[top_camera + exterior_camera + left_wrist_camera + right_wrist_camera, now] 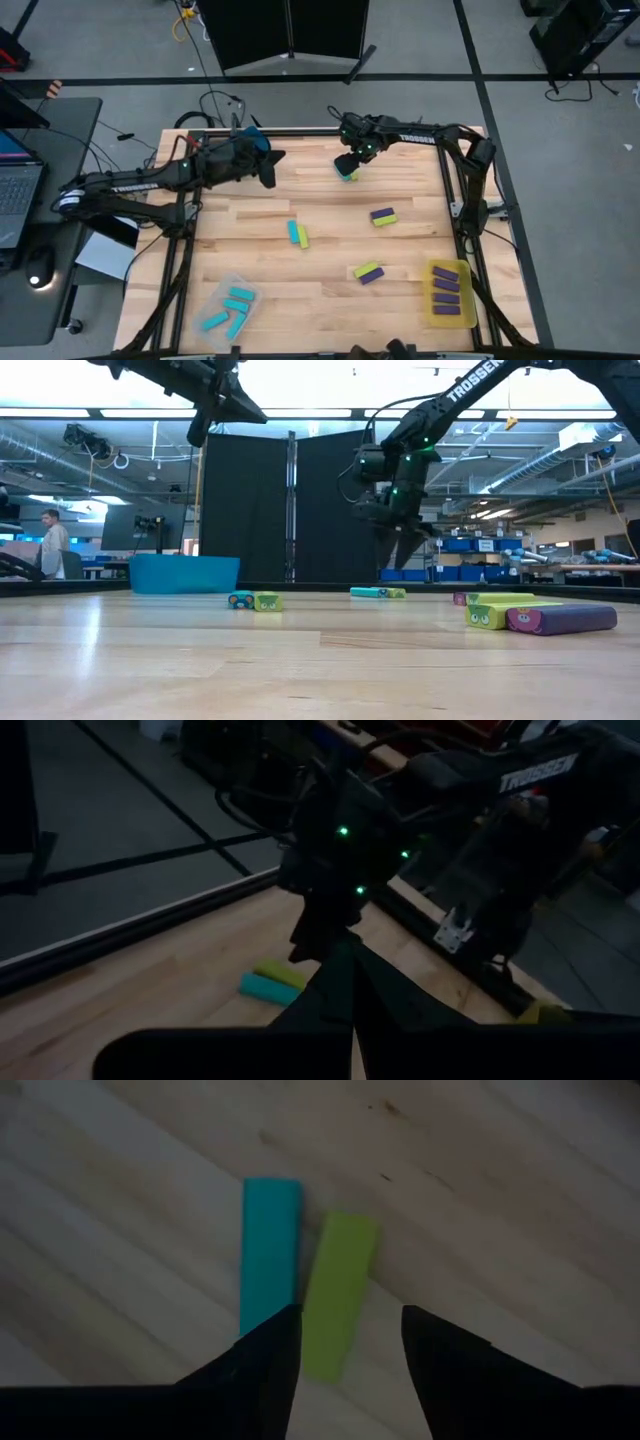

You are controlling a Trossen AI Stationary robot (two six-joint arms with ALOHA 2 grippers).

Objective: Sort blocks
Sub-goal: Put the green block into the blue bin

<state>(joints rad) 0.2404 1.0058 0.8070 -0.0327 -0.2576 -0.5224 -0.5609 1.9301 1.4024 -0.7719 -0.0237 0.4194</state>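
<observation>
Where the right gripper hangs over the table's far edge, we record its fingers spread above a cyan block and a lime block lying side by side, apparently touching. The left gripper, pressed together and holding nothing, sits raised near the back left. Three two-block pairs lie mid-table. Cyan blocks fill the clear bin; purple blocks fill the yellow bin.

Green block touching purple block on table
</observation>
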